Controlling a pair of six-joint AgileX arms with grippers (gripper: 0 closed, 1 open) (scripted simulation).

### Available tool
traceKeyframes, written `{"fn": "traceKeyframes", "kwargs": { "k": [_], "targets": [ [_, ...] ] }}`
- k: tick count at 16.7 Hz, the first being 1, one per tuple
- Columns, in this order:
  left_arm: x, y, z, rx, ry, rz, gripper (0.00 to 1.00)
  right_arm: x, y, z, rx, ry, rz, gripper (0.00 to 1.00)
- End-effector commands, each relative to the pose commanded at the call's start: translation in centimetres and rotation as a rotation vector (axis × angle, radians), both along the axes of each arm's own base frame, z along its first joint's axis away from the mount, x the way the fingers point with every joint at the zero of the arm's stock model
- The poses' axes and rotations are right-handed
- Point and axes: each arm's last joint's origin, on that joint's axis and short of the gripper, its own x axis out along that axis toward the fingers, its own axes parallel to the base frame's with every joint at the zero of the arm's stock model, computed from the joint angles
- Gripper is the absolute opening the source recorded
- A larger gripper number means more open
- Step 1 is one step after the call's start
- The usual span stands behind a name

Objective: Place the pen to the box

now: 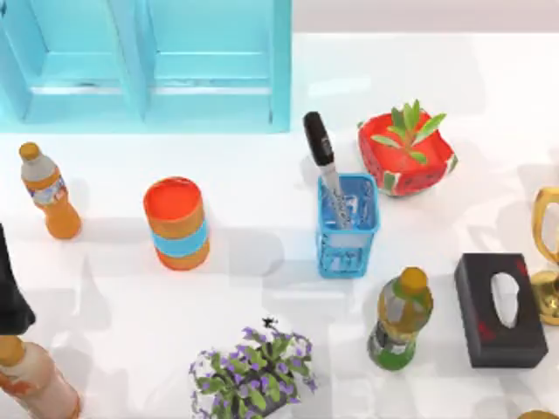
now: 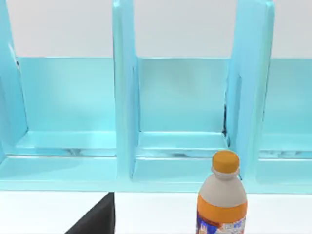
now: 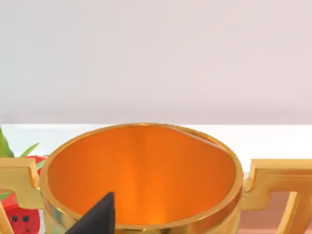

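The pen [image 1: 325, 166] leans in the blue mesh holder [image 1: 347, 229], light, rigid, smooth-barrelled, best gripped just below its exposed black cap; neither gripper's state can be told.

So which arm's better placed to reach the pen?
Probably right: the pen stands in the holder right of centre, nearer the trophy my right wrist faces; my left arm sits far left.

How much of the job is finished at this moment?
It looks not yet begun: the pen stands tilted in the blue mesh holder, cap up, with no gripper on it. Nothing is in hand. The left arm sits at the table's left edge. All of it seems left.
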Motion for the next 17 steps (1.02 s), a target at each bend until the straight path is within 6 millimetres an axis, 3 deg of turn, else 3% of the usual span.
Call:
{"fn": "traceKeyframes", "kwargs": {
  "k": [4,9,13,15,17],
  "targets": [
    [0.0,0.0,0.0,0.0,0.0,0.0,1.0,0.0,0.2,1.0,-0.006,-0.012,0.031,1.0],
    [0.0,0.0,0.0,0.0,0.0,0.0,1.0,1.3,1.4,6.8,-0.05,-0.032,0.227,1.0],
    [0.0,0.0,0.0,0.0,0.0,0.0,1.0,5.6,3.6,10.9,-0.084,0.05,0.443,1.0],
    [0.0,0.0,0.0,0.0,0.0,0.0,1.0,8.7,5.4,11.7,-0.094,0.13,0.554,1.0],
    [0.0,0.0,0.0,0.0,0.0,0.0,1.0,11.9,7.5,11.2,-0.1,0.238,0.658,1.0]
  ]
}}
